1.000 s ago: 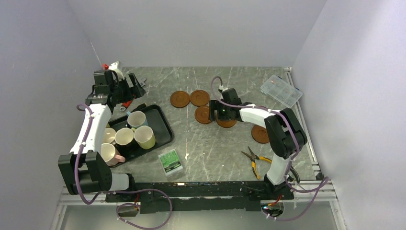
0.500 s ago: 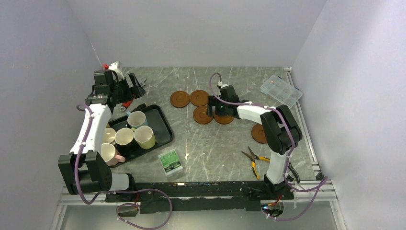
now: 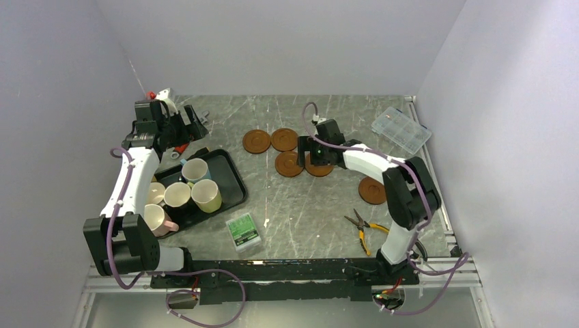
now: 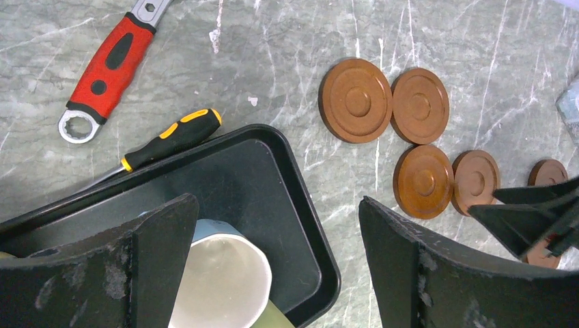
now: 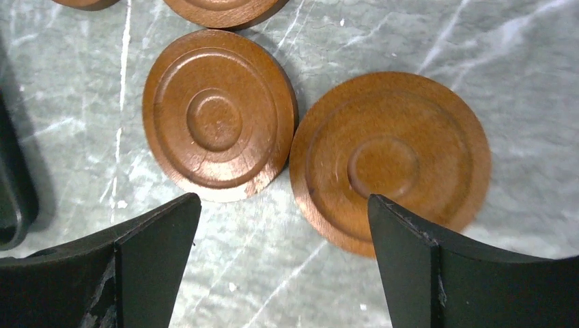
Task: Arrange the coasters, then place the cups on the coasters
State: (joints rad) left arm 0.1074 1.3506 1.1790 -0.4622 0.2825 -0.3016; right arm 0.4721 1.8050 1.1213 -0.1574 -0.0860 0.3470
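Grey marbled table point(image 3: 300, 212), and here's what sits on it: four coasters point(image 3: 257, 141) clustered mid-table in two side-by-side pairs, and two more coasters lie off to the right. A black tray point(image 3: 234, 174) is at left, with a red wrench point(image 4: 102, 68) and a yellow-handled screwdriver point(image 4: 171, 137) just beyond it. There's a green packet point(image 3: 243, 230) at the front, pliers point(image 3: 362, 229) near right, and a clear compartment box point(image 3: 401, 130) far right.
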